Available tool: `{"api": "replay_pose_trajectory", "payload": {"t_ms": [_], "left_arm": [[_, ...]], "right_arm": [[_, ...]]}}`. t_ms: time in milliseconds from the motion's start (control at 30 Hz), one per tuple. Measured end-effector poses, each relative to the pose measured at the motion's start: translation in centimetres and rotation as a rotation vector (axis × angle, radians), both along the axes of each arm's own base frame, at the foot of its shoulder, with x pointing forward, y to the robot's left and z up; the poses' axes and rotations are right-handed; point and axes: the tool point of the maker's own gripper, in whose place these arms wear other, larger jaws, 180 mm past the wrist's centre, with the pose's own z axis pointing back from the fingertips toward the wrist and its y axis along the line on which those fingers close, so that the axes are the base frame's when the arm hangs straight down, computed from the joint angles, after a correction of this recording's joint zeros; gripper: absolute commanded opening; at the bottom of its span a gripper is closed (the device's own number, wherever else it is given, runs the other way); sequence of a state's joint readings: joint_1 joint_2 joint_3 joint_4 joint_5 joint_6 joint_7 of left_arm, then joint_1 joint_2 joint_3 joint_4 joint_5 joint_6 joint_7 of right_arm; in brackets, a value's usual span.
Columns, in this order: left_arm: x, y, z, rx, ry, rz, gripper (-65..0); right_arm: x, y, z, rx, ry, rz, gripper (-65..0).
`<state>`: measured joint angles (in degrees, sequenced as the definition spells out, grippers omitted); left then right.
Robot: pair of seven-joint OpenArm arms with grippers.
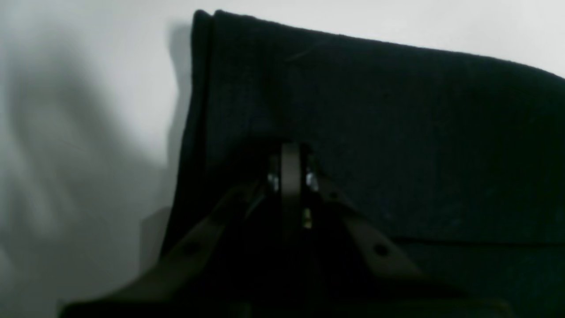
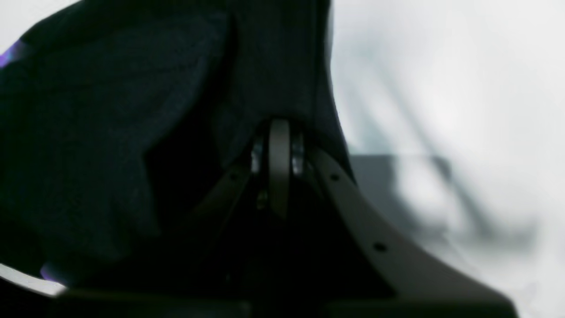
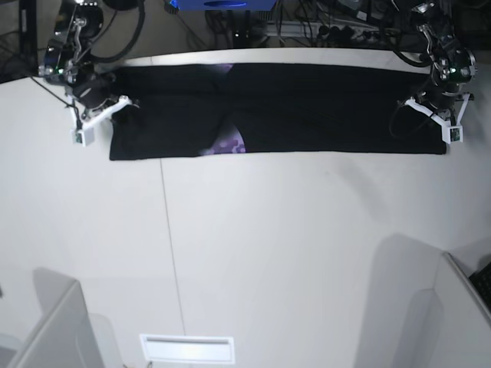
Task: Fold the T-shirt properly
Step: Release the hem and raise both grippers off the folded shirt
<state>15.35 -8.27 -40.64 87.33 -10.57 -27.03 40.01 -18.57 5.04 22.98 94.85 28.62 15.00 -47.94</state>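
Cloth of the T-shirt is held stretched in a long black band above the far side of the white surface, a patch of purple print showing near its middle. The left fingers are clamped on 1 end, the right fingers on the other.

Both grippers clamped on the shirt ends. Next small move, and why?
Probably move both grippers together to lay the shirt down, keeping it stretched. The T-shirt is already held up as a long narrow band above the table, pinched shut at both ends.
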Motion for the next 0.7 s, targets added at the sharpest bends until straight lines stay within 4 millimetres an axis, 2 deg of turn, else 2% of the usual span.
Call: {"api": "replay_pose_trajectory", "payload": {"t_ms": [100, 300, 433, 700], "left_arm": [[1.1, -0.1, 0.0, -0.007, -0.004, 0.005, -65.0], [4.2, 0.3, -0.1, 0.008, -0.024, 0.012, -65.0], [5.2, 0.4, 0.2, 0.020, -0.020, 0.008, -65.0], [4.3, 0.5, 1.3, 0.065, 0.016, -0.005, -65.0]], "right_arm": [[2.0, -0.2, -0.2, 0.007, -0.019, -0.008, -65.0], [5.0, -0.9, -0.5, -0.118, -0.027, 0.014, -65.0], [5.3, -1.0, -0.3, -0.128, -0.033, 0.015, -65.0], [4.4, -1.8, 2.0, -0.231, -0.034, 0.054, -65.0]]}}
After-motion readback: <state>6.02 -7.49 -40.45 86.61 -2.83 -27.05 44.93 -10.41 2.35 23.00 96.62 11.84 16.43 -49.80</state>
